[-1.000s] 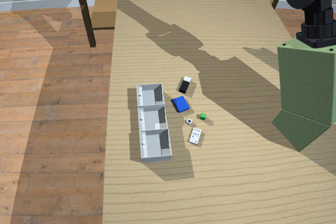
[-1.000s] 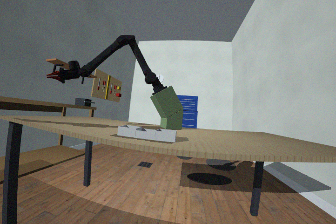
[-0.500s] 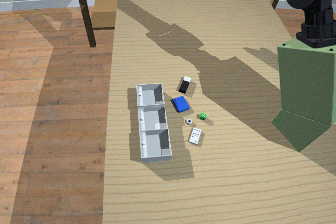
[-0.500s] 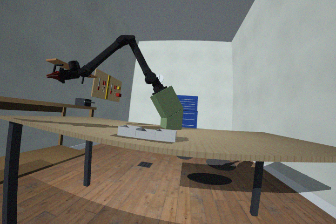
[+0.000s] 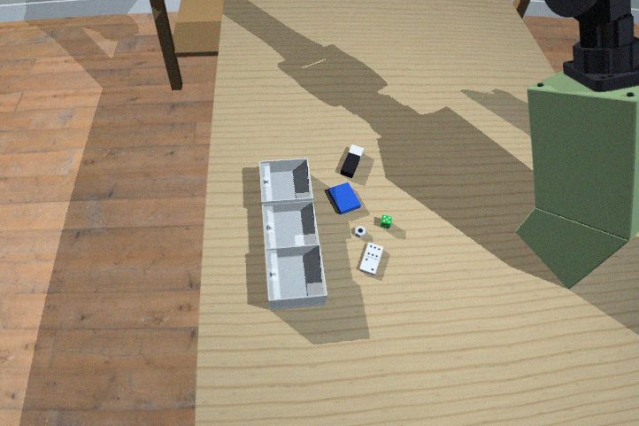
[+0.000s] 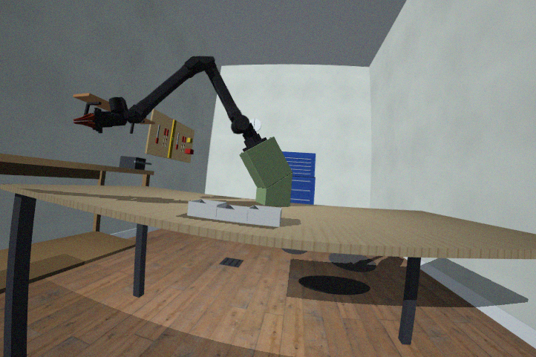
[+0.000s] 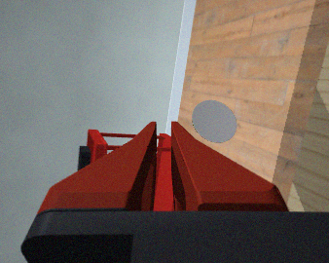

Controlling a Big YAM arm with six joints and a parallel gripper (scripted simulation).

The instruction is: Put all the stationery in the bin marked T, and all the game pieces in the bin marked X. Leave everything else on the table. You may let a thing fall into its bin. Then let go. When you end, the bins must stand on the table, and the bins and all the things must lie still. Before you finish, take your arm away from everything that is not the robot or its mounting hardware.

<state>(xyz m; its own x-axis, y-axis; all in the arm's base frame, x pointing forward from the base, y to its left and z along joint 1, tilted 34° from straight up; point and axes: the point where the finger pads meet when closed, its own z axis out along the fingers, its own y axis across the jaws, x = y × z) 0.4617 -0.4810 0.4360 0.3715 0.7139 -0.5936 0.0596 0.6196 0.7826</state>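
Observation:
Three joined grey bins (image 5: 297, 301) (image 6: 233, 214) stand in a row on the wooden table (image 5: 423, 359); their marks are too small to read. To their right lie a black and white eraser (image 5: 351, 160), a blue pad (image 5: 344, 197), a green die (image 5: 385, 220), a small grey nut (image 5: 359, 231) and a white domino (image 5: 371, 258). My gripper (image 6: 79, 119) (image 7: 164, 131) is shut with nothing between its red fingers. It hangs high in the air, far from the bins and beyond the table's far end. It is out of the top view.
The arm's green base (image 5: 583, 173) (image 6: 266, 162) stands on the table to the right of the things. A wooden panel with hand tools hangs behind the arm. A side bench (image 6: 64, 166) stands past the table's far end.

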